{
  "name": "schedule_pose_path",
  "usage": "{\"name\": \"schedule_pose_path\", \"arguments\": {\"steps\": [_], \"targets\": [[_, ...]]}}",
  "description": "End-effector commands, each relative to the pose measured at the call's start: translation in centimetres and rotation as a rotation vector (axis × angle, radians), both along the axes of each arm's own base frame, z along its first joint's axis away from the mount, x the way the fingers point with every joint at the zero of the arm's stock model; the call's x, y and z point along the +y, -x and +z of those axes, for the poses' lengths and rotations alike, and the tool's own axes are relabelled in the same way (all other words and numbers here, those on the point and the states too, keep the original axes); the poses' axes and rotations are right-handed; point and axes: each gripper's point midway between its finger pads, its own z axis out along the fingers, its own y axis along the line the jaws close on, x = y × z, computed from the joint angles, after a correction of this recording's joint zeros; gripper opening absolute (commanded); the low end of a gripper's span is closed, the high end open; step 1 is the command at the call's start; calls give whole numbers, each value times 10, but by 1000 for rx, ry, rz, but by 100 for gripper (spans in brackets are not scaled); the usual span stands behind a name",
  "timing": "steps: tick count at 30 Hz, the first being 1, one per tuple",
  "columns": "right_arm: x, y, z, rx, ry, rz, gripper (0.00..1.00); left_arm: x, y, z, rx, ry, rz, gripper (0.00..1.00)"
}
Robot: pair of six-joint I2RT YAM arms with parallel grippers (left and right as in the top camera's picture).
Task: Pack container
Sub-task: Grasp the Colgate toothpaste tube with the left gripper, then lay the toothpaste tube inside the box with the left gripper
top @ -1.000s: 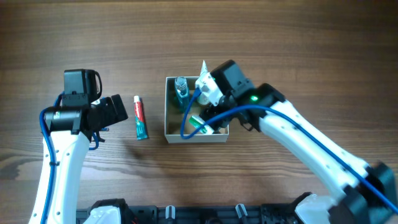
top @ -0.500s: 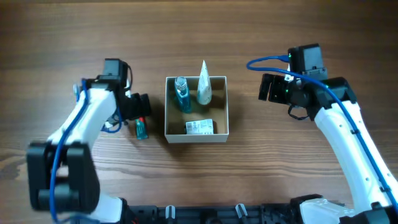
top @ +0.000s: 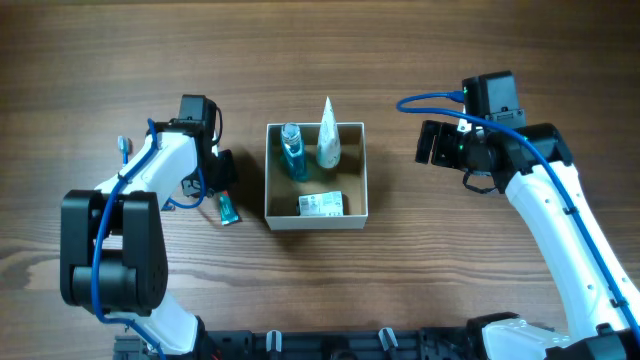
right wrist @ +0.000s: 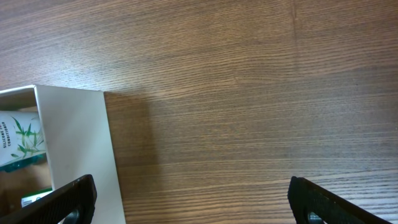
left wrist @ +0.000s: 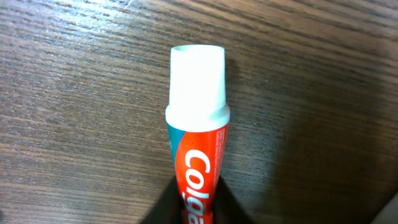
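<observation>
Overhead, bench: a wood-grain bench [top: 480, 50] seen from above, with one robot arm at each side.
Overhead, container: the square, white-walled container [top: 316, 223] stands open-topped at the middle of the bench.
Overhead, contents: a blue bottle [top: 291, 152] and a white pointed tube [top: 327, 138] are side by side toward the bench's far edge. A labelled white packet [top: 321, 204] lies toward the near edge.
Overhead, left end effector [top: 223, 188]: over a toothpaste tube [top: 227, 209] lying just outside the container, on the side of the bench's left edge.
Overhead, right end effector [top: 426, 142]: between the container and the bench's right edge, apart from the container.
Left wrist, grip: a red and teal Colgate tube with a white cap. Dark fingers [left wrist: 165, 211] sit tight against both its sides, clamped on it.
Right wrist, grip: fingers spread wide with only bare bench between them.
Right wrist, container: one white corner shows at the left. A leaf-printed label [right wrist: 15, 140] is inside.
</observation>
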Motion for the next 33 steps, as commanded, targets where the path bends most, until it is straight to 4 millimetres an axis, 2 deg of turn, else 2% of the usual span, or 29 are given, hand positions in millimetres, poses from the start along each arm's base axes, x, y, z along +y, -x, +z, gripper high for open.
{"name": "schedule_pose_path", "arguments": {"steps": [1,2,5,6,7,9,11,12,14,16,18,20,23,24,25,26,28,30,31,33], "targets": [[1,1,-2,11,-11,-13,100,-4,4,-7,23,20,-2,4],[1,1,-2,11,-10,-14,100,-4,3,2,2,22,-3,4],[1,1,-2,10,-10,-13,100,-7,-2,58,-138,28,-50,4],[1,1,-2,9,-9,-13,100,-12,-3,84,-216,24,-120,4],[0,1,-2,9,-6,-15,100,-23,-2,113,-313,20,-215,6],[0,1,-2,9,-6,-15,100,-61,8,176,-544,-5,-519,4],[0,1,-2,7,-3,-17,100,-101,27,207,-678,-32,-819,4],[-2,0,-2,6,5,-21,100,-132,43,212,-716,-14,-1018,4],[-3,0,-2,3,13,-25,100,-167,63,202,-701,20,-1225,4],[-3,-1,-1,-2,10,-27,100,-190,73,175,-618,30,-1358,4],[-3,-1,-1,-2,11,-27,100,-198,67,151,-555,14,-1377,4],[-3,-1,-1,-2,10,-27,100,-201,46,134,-545,-36,-1359,4],[-3,-1,-2,1,11,-27,100,-196,19,118,-547,-160,-1320,4],[-3,0,-2,2,12,-26,100,-193,16,117,-545,-184,-1312,28],[-3,0,-2,2,12,-26,100,-192,16,117,-541,-187,-1308,63],[-3,0,-2,1,12,-26,100,-191,17,118,-540,-185,-1304,67],[-3,-1,-2,1,12,-25,100,-187,18,130,-564,-175,-1225,100],[-4,0,-2,5,14,-24,100,-160,23,174,-645,-224,-1050,100],[-4,0,-2,5,14,-24,100,-141,24,188,-663,-266,-966,100],[-3,0,-2,5,14,-24,100,-81,19,210,-671,-319,-709,100]]}}
